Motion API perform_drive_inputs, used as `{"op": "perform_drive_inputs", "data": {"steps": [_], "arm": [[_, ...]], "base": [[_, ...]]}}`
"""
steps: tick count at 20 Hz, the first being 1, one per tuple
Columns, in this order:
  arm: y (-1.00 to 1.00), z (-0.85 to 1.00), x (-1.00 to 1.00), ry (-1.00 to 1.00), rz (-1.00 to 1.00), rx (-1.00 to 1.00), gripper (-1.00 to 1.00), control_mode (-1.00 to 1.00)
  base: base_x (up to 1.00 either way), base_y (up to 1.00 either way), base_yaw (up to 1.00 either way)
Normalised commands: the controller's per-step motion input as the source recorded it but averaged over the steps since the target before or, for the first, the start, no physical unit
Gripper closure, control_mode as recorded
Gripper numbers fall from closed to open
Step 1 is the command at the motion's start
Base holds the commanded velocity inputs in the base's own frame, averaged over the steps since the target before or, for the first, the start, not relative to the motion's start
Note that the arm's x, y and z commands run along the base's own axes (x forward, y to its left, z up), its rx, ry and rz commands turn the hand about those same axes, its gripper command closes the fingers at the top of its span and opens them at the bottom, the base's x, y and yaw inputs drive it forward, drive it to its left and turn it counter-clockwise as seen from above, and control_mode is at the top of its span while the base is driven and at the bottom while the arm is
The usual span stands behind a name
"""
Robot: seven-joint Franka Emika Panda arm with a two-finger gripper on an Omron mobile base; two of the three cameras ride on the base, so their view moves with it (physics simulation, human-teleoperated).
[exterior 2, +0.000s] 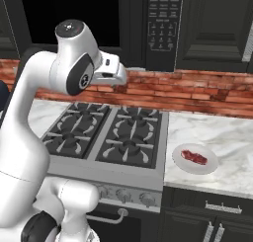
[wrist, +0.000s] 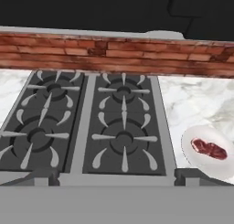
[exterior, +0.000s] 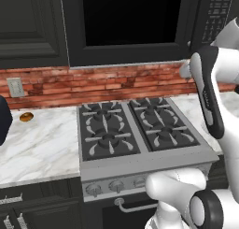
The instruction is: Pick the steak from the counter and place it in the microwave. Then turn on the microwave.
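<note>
The steak (exterior 2: pixel 194 157) (wrist: pixel 209 148), a small dark-red slab, lies on a white plate (exterior 2: pixel 207 168) (wrist: pixel 188 143) on the marble counter (exterior 2: pixel 225 130) just right of the stovetop. The black microwave (exterior: pixel 130 22) hangs above the stove with its dark glass door shut and its keypad (exterior 2: pixel 165 19) on the right. My gripper (wrist: pixel 116 176) hovers high over the front of the stove, left of the steak and well above it. Its fingertips (wrist: pixel 43 175) stand wide apart at the bottom of the hand view, open and holding nothing.
A grey stovetop with black grates (exterior: pixel 135 127) (wrist: pixel 87 122) fills the middle, with knobs along its front. A small orange-brown item (exterior: pixel 26 116) sits on the left counter. A brick backsplash (exterior 2: pixel 197 90) runs behind, with a wall outlet (exterior: pixel 15 87). Dark cabinets flank the microwave.
</note>
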Motion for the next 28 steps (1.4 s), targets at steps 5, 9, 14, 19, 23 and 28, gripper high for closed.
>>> {"op": "perform_drive_inputs", "data": {"steps": [5, 9, 14, 19, 23, 28], "arm": [[-0.14, 0.26, 0.05, -0.02, 0.0, -0.04, -1.0, -1.0], [-0.2, 0.24, 0.07, -0.03, 0.0, -0.01, -1.0, -1.0], [-0.12, 0.23, 0.14, 0.0, 0.0, 0.0, -1.0, -1.0], [-0.09, 0.18, 0.24, 0.0, 0.0, 0.0, -1.0, -1.0], [-0.11, 0.12, 0.3, -0.04, 0.0, 0.01, -1.0, -1.0], [-0.17, 0.09, 0.3, -0.02, 0.0, 0.05, -1.0, -1.0]], "base": [[0.0, 0.0, 0.0], [0.0, 0.0, 0.0], [0.0, 0.0, 0.0], [0.0, 0.0, 0.0], [0.0, 0.0, 0.0], [0.0, 0.0, 0.0]]}}
